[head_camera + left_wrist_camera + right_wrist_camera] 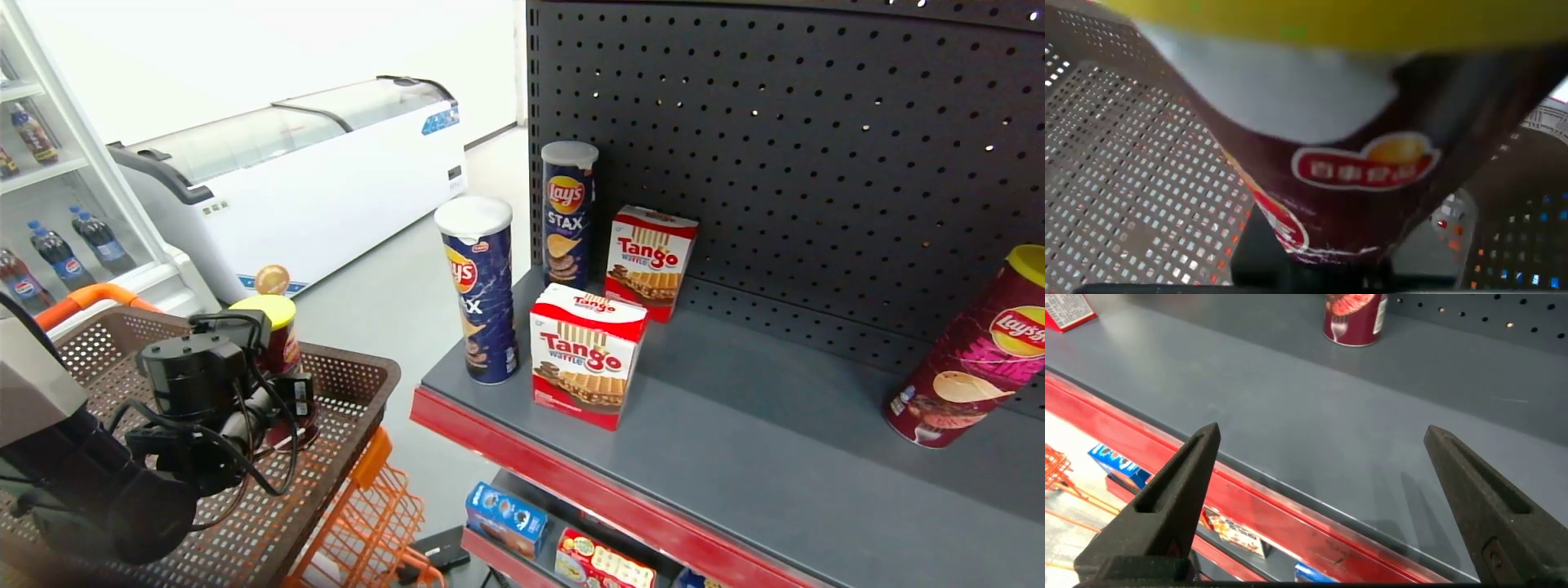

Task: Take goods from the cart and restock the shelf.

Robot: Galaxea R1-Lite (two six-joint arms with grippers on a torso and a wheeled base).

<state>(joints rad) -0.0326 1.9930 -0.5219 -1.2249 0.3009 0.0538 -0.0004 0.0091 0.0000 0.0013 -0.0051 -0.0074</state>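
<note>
A maroon chip can (277,331) with a yellow lid stands upright in the brown cart basket (359,384). My left gripper (286,400) is shut around its lower part. In the left wrist view the same can (1364,171) sits right between the dark fingers (1259,249). My right gripper (1323,506) hangs open above the front of the grey shelf (1315,392), holding nothing. A second maroon can (971,359) stands near the pegboard at the shelf's right end, and its base (1355,318) is beyond the right gripper.
Two blue chip cans (482,294) (567,212) and two red wafer boxes (586,355) (651,261) stand at the shelf's left end. The grey shelf (735,441) is bare in between. Packets (506,514) lie on the lower shelf. A white freezer (310,171) stands behind the cart.
</note>
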